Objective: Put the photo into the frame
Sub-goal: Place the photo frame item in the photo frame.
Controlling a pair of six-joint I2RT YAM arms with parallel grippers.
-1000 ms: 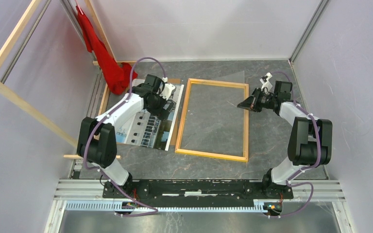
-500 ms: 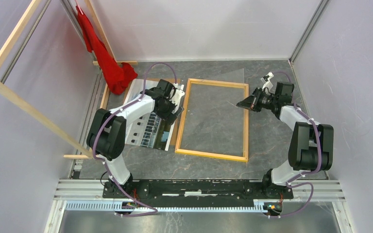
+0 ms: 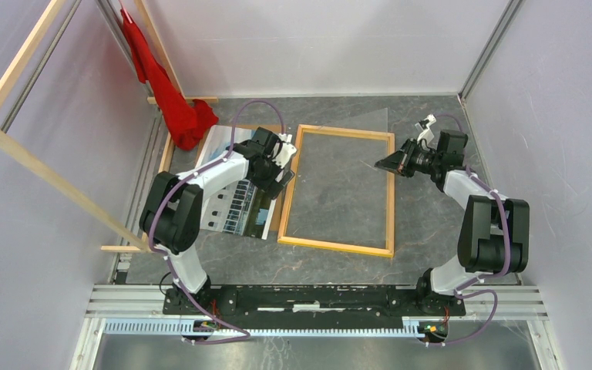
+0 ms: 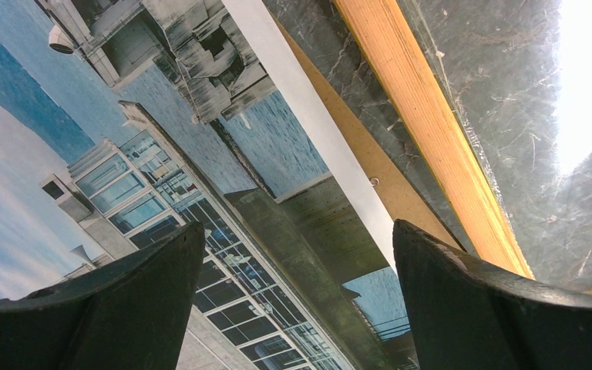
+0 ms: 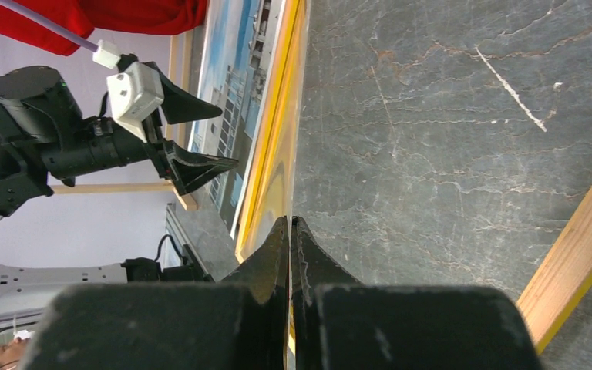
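Grey marbled table (image 3: 432, 231) underneath it all, and on it the frame (image 3: 335, 245) lies flat, pale wood side up, long sides running away from the arm bases. Just to its left is the photo (image 3: 227, 208), picture side up on a brown backing board (image 4: 370, 196), with its long axis near enough parallel to the frame's and its right edge just beside the frame's left rail. So the trip looks short and sideways, to the right. The left arm is nearer by far: the left gripper (image 3: 287, 168) hangs over that right edge of the print, jaws spread wide, nothing in them. Across the frame, the right gripper (image 3: 381, 163) is pinched closed on the edge of a clear sheet, tip at the right rail. Touching or not, I can't say. Flat paper on a flat board: getting under that edge looks like the tricky bit.
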